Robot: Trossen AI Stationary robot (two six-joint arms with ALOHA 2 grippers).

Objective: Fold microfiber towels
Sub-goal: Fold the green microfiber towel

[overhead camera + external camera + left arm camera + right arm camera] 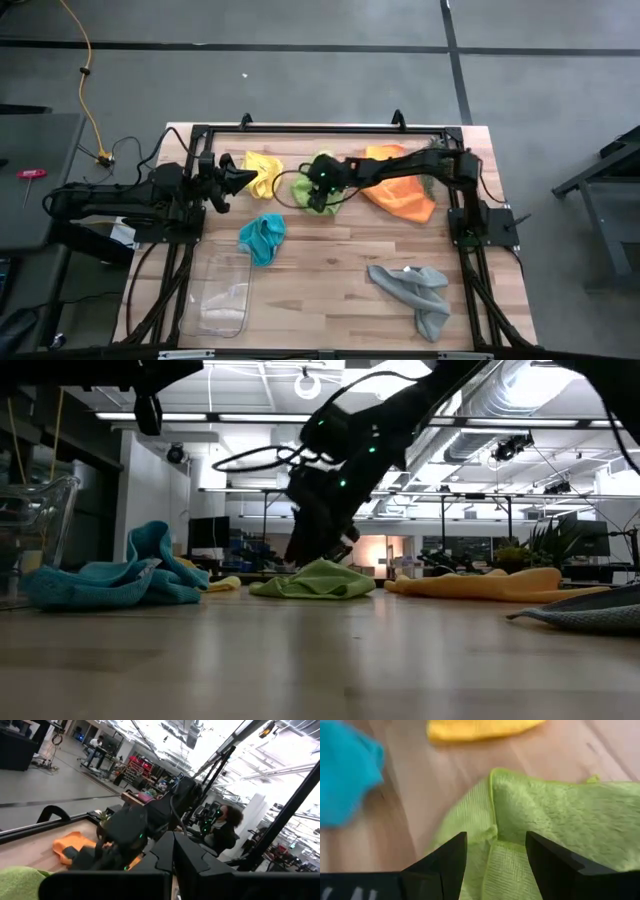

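Five microfiber towels lie crumpled on the wooden table: yellow (263,170), lime green (303,190), orange (400,195), teal (262,238) and grey (415,290). My right gripper (495,865) reaches from the right across the orange towel. It stands open, slanting down over the lime green towel (545,815), with a fold edge (492,827) between its fingers. In the low view it (322,555) is right at the top of the towel (315,580). My left gripper (240,178) is shut and held up in the air at the left, beside the yellow towel, with nothing in it. My right gripper is open above the lime green towel's raised fold (492,827), coming from above and from the table's right. Whether its fingertips (455,860) touch the cloth I cannot tell. The towel lies crumpled on the table.
A clear plastic tray (225,295) lies at the near left, close to the teal towel. A black frame (320,127) runs along the far edge. Bare wood lies between the teal and grey towels. A person (225,827) is in the room beyond the table.
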